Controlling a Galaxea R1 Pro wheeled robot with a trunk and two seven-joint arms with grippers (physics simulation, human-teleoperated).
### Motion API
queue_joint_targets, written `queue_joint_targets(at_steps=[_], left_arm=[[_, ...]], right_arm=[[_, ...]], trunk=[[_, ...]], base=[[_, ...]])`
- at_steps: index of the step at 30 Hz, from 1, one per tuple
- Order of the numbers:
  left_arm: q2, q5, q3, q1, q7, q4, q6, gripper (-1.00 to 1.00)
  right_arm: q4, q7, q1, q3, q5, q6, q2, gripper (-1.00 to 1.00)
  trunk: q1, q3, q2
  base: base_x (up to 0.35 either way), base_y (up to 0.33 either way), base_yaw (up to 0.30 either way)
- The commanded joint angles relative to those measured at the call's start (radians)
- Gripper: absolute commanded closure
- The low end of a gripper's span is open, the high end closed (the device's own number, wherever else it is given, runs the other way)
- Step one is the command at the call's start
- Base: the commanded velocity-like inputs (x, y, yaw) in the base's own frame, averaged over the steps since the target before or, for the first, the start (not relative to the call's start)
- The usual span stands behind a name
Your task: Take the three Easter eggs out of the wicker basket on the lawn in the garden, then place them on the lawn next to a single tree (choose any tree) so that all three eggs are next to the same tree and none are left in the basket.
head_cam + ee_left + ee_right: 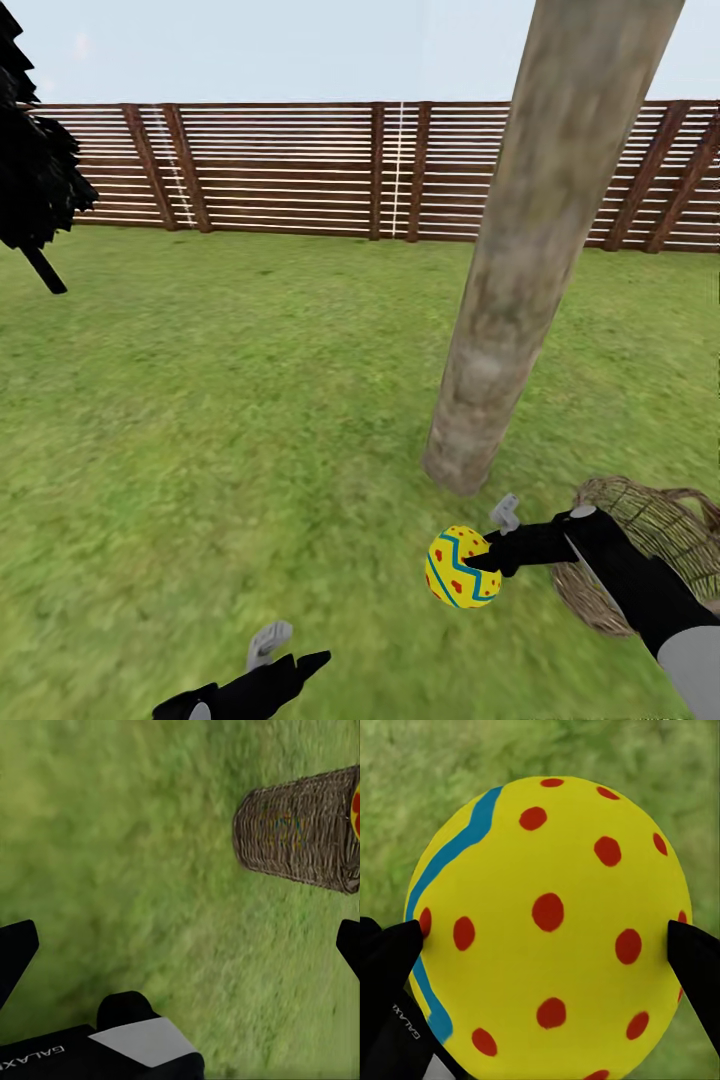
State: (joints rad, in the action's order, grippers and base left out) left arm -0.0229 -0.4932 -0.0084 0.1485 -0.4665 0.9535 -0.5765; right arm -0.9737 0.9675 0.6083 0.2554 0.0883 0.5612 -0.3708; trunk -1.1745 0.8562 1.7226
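Lawn (200, 420); right gripper (544, 945), marked GALAXEA, clamps dotted egg (547, 922).

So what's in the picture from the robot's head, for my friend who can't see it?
The robot's right tool holds a yellow egg with blue zigzags and red spots just above the lawn, near the foot of a pale tree trunk. A wicker basket sits on the grass behind that arm, the left tool hangs empty, and a slatted brown fence runs across the back.
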Motion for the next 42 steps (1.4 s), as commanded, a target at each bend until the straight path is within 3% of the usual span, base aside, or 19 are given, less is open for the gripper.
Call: queue_joint_targets(at_steps=[1, 3, 6, 10, 17, 21, 23, 27, 39, 42], left_arm=[[0.000, -0.007, 0.001, 0.000, 0.001, 0.001, -0.008, -1.00], [0.000, -0.007, 0.001, 0.000, 0.001, 0.001, -0.008, -1.00], [0.000, -0.005, 0.001, 0.000, 0.001, 0.001, -0.008, -1.00], [0.000, -0.005, 0.001, 0.000, 0.000, 0.001, -0.007, -1.00], [-0.002, -0.006, 0.001, 0.000, 0.000, 0.002, -0.006, -1.00], [-0.002, -0.006, -0.001, 0.000, 0.000, 0.002, -0.005, -1.00], [-0.002, -0.006, -0.001, 0.000, 0.000, 0.002, -0.005, -1.00], [-0.002, -0.006, -0.006, 0.000, 0.000, 0.002, -0.005, -1.00], [-0.002, -0.007, -0.013, 0.000, 0.000, 0.002, 0.007, -1.00], [-0.002, -0.007, -0.013, 0.000, 0.000, 0.002, 0.007, -1.00]], right_arm=[[-0.001, 0.005, 0.001, 0.000, 0.006, 0.003, 0.000, 1.00], [0.001, 0.001, 0.001, 0.000, 0.006, 0.002, 0.000, 1.00], [0.028, -0.084, 0.001, 0.000, -0.003, -0.005, 0.007, 1.00], [0.055, -0.205, 0.001, -0.008, -0.007, -0.045, 0.068, 1.00], [0.098, -0.255, 0.001, -0.012, -0.008, -0.112, 0.091, 1.00], [0.135, -0.370, 0.001, -0.014, -0.025, -0.181, 0.117, 1.00], [0.179, -0.411, 0.001, -0.012, -0.053, -0.224, 0.135, 1.00], [0.223, -0.466, 0.001, -0.012, -0.066, -0.291, 0.167, 1.00], [0.245, -0.481, 0.001, -0.012, -0.067, -0.301, 0.173, 1.00], [0.263, -0.512, 0.001, -0.009, -0.065, -0.299, 0.173, 1.00]], trunk=[[0.000, 0.001, 0.000], [0.000, 0.001, 0.000], [0.000, 0.001, 0.000], [0.000, 0.001, 0.000], [0.000, 0.001, 0.000], [0.000, 0.001, 0.000], [0.000, 0.001, 0.000], [-0.011, 0.010, 0.021], [-0.057, 0.048, 0.105], [-0.069, 0.057, 0.126]], base=[[0.014, 0.029, -0.022], [0.006, 0.012, -0.009], [0.002, 0.003, -0.002], [0.000, 0.000, 0.000], [0.000, 0.000, 0.000], [0.000, 0.000, 0.000], [0.000, 0.000, 0.000], [0.000, 0.000, 0.000], [0.000, 0.000, 0.000], [0.000, 0.000, 0.000]])
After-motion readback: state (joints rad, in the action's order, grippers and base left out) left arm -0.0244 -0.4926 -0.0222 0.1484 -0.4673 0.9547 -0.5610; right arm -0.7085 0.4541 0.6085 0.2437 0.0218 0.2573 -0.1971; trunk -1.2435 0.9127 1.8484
